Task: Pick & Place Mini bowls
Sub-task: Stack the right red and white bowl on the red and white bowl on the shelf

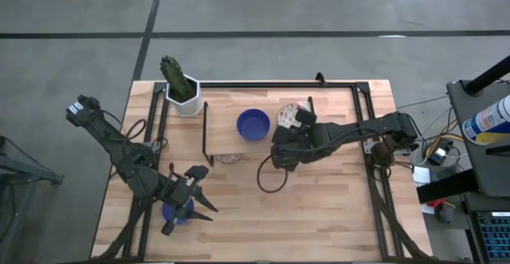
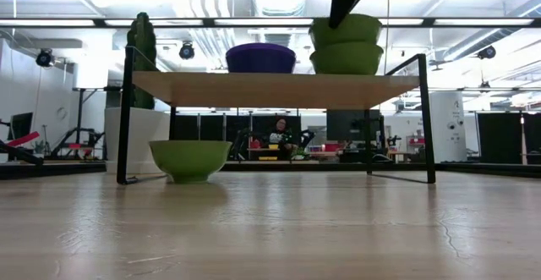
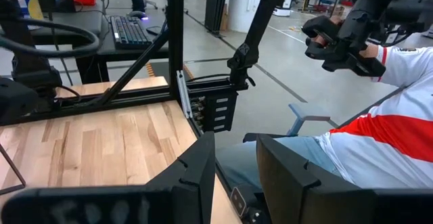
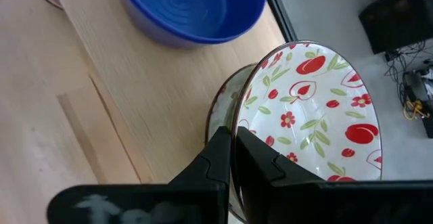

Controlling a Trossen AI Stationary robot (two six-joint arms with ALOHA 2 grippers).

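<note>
- Dark left gripper hangs near the desk's front-left corner, fingers apart, holding nothing; a blue bowl sits just beneath it.
- I note a white cactus pot at the shelf's back-left corner.
- Another blue mini bowl stands on the shelf, left of centre.
- My right gripper has its fingers clamped on the rim of a floral mini bowl, held nearly level over a second floral bowl beside the blue one.
- Judgement: glazed ceramic, stiff, slippery, breakable; a rim pinch is the proper hold, and it should be set down gently.
</note>
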